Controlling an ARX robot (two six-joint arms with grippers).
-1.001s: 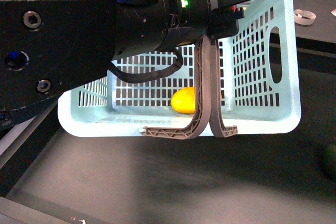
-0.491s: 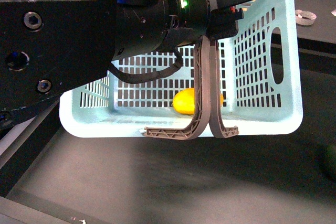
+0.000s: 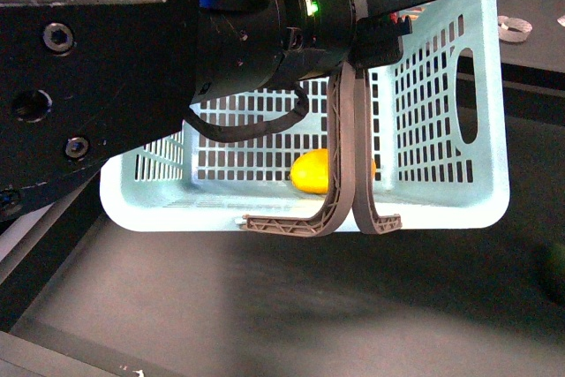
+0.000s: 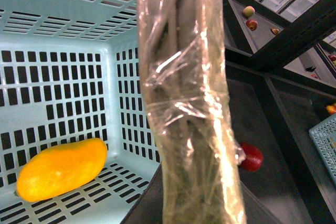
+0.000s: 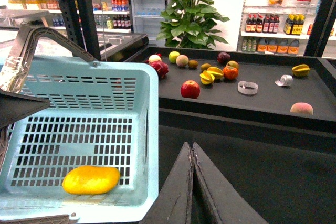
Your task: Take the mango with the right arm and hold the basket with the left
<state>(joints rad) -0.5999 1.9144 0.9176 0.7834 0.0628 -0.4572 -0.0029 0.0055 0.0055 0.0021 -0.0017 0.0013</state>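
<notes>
The pale turquoise basket (image 3: pixel 481 178) hangs lifted above the dark table, held by its two grey-brown handles (image 3: pixel 342 174). My left gripper (image 3: pixel 378 26) is shut on the basket handles at their top. The tape-wrapped handle (image 4: pixel 186 103) fills the left wrist view. The yellow-orange mango (image 3: pixel 311 171) lies on the basket's slotted floor, and also shows in the left wrist view (image 4: pixel 62 168) and the right wrist view (image 5: pixel 91 179). My right gripper (image 5: pixel 191 148) is shut and empty, outside the basket (image 5: pixel 151 129), beside its side wall.
A red apple (image 4: pixel 252 157) lies on the dark surface beyond the handle. A raised dark shelf holds a red apple (image 5: pixel 190 88), several other fruits and tape rolls (image 5: pixel 247 87). Black rack posts (image 5: pixel 89 14) stand behind the basket.
The basket has shifted slightly to the right in the front view, with the mango still inside. The left arm keeps its hold on the handles.
</notes>
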